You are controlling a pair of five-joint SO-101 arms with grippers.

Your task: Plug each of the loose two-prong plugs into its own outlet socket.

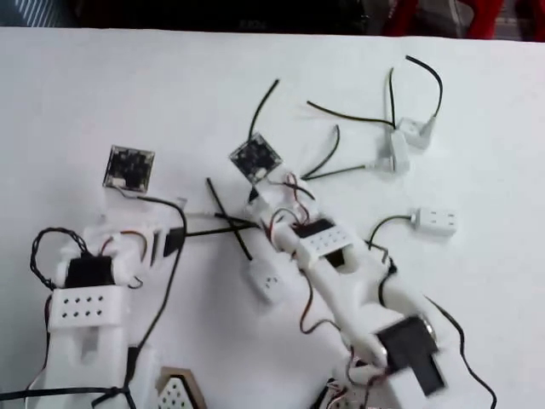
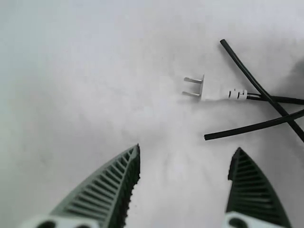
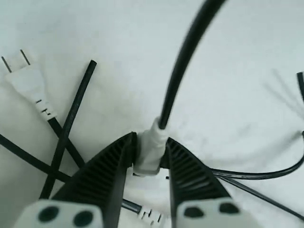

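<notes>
My right gripper [image 3: 150, 138] is shut on a white two-prong plug [image 3: 151, 153], whose black cable [image 3: 183, 71] rises away from the fingers. A second white plug [image 3: 26, 81] lies loose on the white table beside it. My left gripper [image 2: 187, 149] stands open just above the table, and that loose plug [image 2: 195, 88] lies flat a little ahead of its fingertips, prongs bare. From above, the left gripper [image 1: 168, 230] and right gripper [image 1: 266, 198] face each other mid-table with the loose plug [image 1: 199, 213] between them. One white outlet socket [image 1: 268, 279] lies near the right arm, another [image 1: 434, 220] farther right.
Two more white socket pieces [image 1: 409, 138] with black leads lie at the back right. Loose black cables [image 1: 230, 226] cross between the grippers. A hexagonal perforated part [image 1: 174, 392] sits at the front edge. The table's back left is bare white surface [image 1: 102, 85].
</notes>
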